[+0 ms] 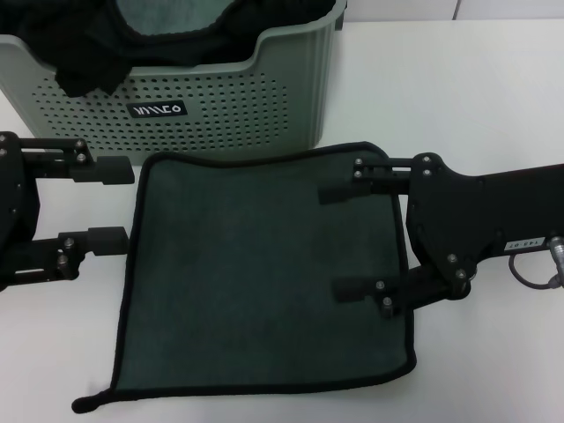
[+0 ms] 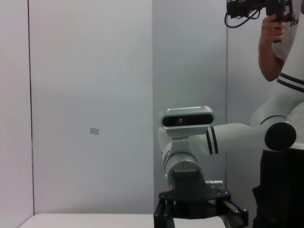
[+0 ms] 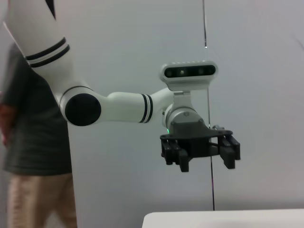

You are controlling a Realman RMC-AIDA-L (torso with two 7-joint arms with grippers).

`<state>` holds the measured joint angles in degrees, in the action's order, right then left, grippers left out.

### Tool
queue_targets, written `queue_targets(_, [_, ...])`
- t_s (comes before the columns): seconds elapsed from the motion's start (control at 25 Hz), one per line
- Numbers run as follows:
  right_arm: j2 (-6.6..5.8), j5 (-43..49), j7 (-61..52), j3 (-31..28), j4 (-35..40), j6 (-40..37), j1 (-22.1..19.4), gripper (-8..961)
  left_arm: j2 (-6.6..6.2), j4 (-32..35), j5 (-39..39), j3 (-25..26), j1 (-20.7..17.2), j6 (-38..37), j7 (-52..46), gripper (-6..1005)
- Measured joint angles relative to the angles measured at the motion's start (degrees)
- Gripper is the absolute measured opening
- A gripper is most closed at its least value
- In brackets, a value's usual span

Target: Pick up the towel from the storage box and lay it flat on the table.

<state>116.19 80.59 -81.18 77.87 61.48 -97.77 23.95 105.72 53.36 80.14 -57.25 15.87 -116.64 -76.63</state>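
While the towel [image 1: 264, 273] lies flat, the table [image 1: 476, 79] shows white.

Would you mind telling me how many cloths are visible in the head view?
2. The towel lies spread flat on the table in front of the storage box; a black cloth sits bunched inside it. More may be hidden underneath.

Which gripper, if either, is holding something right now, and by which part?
Neither. The left gripper and right gripper are both open and empty; the towel lies flat on the table.
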Motion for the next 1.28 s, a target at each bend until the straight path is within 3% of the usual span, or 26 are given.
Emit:
queue_targets(0.48, [-0.07, -6.48, 5.50, 0.06, -0.62, -3.13, -1.61, 870, 0.16, -0.08, -0.56, 0.25, 0.19, -0.08, 0.10, 560])
queue_targets(1.28, [-0.10, -7.53, 6.92, -0.18, -4.33, -4.76, -0.99, 870, 0.58, -0.12, -0.96, 0.22, 0.37, -0.08, 0.98, 603])
